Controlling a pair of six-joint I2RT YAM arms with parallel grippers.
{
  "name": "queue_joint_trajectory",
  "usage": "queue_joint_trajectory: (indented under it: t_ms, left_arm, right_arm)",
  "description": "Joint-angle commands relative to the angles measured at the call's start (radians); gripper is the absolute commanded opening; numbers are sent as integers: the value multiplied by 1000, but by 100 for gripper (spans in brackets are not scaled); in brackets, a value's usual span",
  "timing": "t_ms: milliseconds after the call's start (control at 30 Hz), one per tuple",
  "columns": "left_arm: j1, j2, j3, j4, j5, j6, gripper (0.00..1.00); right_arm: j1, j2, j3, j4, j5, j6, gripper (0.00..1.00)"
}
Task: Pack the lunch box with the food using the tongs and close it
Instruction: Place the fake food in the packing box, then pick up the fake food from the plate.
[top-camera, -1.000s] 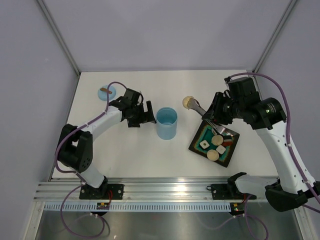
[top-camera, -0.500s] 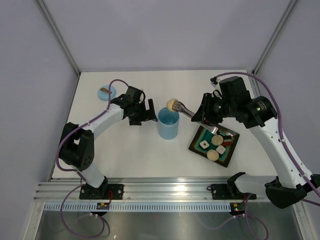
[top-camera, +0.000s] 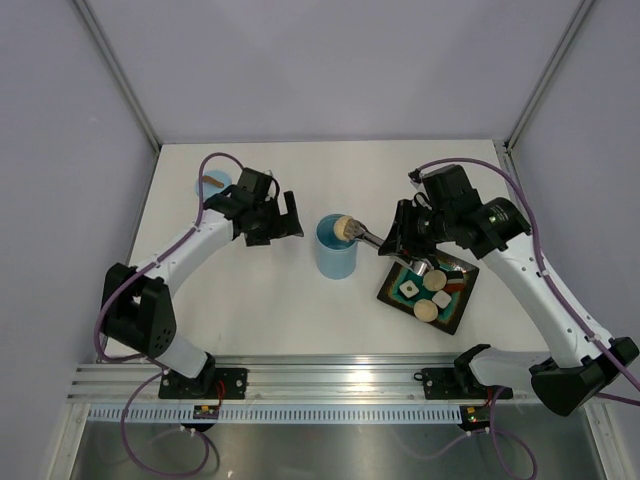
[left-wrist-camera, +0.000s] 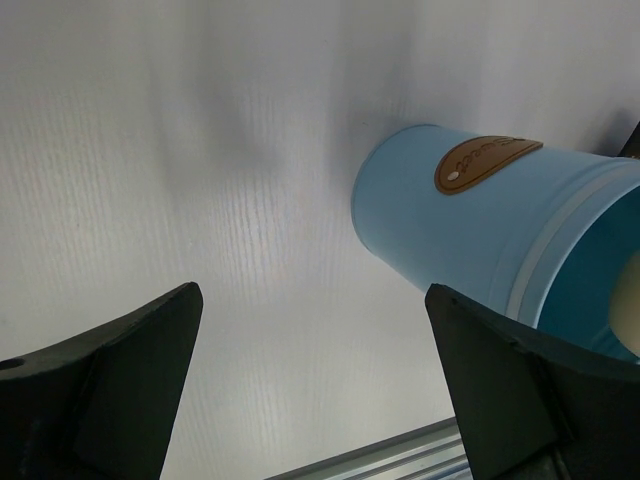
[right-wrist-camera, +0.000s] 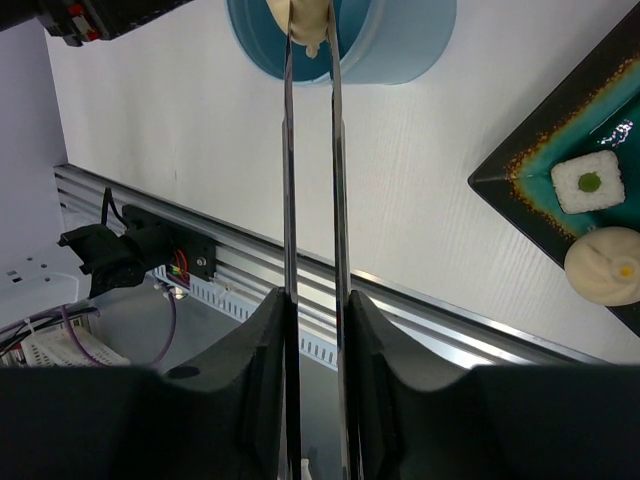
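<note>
The light blue lunch box (top-camera: 335, 250) stands upright mid-table and also shows in the left wrist view (left-wrist-camera: 460, 225) and the right wrist view (right-wrist-camera: 400, 45). My right gripper (top-camera: 396, 243) (right-wrist-camera: 315, 300) is shut on the silver tongs (top-camera: 369, 237) (right-wrist-camera: 288, 170). Their tips pinch a round beige bun (top-camera: 344, 227) (right-wrist-camera: 308, 20) over the box's open mouth. More food, buns (top-camera: 427, 311) (right-wrist-camera: 605, 263) and a white cube (top-camera: 410, 288) (right-wrist-camera: 588, 181), lies on the dark plate (top-camera: 391, 290) (right-wrist-camera: 510, 165). My left gripper (top-camera: 283, 222) (left-wrist-camera: 312, 295) hangs open and empty, left of the box.
A small blue disc with a brown tab (top-camera: 214, 182) lies at the far left, partly behind the left arm's cable. The metal rail (top-camera: 330, 385) runs along the near table edge. The enclosure walls close off the table's back and sides.
My right arm swung left, carrying the bun in the tongs from beside the plate to over the lunch box. My left gripper drew back up and left, away from the box.
</note>
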Motion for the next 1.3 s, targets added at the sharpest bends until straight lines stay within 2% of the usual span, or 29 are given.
queue_joint_trajectory:
  t_ms: [0,33,67,200,400,500,633,667,733,767,867,967,1133,1267]
  left_arm:
    - [18,-59,-11,8,-33,0,99]
    - [20,-69,-15,9,-36,-1,99]
    - [20,-73,-23,9,-36,0,99]
    - [23,-78,-31,8,-41,-3,99]
    - [24,-76,-29,6,-42,-1,99]
    - [24,-75,-29,5,-41,-1,99]
    - [24,-78,-29,-1,-47,2,99]
    - [26,-79,-29,-4,-50,3,99]
    - [29,-86,-26,-10,-59,8,99]
    - [29,-86,-24,-15,-62,9,99]
    - [37,-98,-23,-27,-74,19,99]
    - [49,-115,-23,-38,-87,31,99]
    - [73,-127,-28,-53,-94,49,99]
    - [81,-129,-35,-50,-93,51,99]
  right_arm:
    - [11,-19,-10,68,3,-7,24]
    - [11,-18,-13,71,2,-9,28]
    - [11,-19,-21,78,0,-7,37]
    - [12,-8,-21,88,-1,-10,50]
    - [12,-10,-4,89,5,-15,52]
    - [12,-19,7,89,17,-12,49]
    - [12,-53,32,65,111,-6,33]
    - [12,-59,44,39,175,-1,25]
    - [12,-83,50,11,246,19,22]
    - [11,-91,53,-24,338,28,19]
    - [11,-114,45,-110,488,72,18]
    - [11,-131,12,-179,560,117,17]
    - [11,-180,-65,-245,573,198,17]
    - [11,-203,-143,-276,507,221,20]
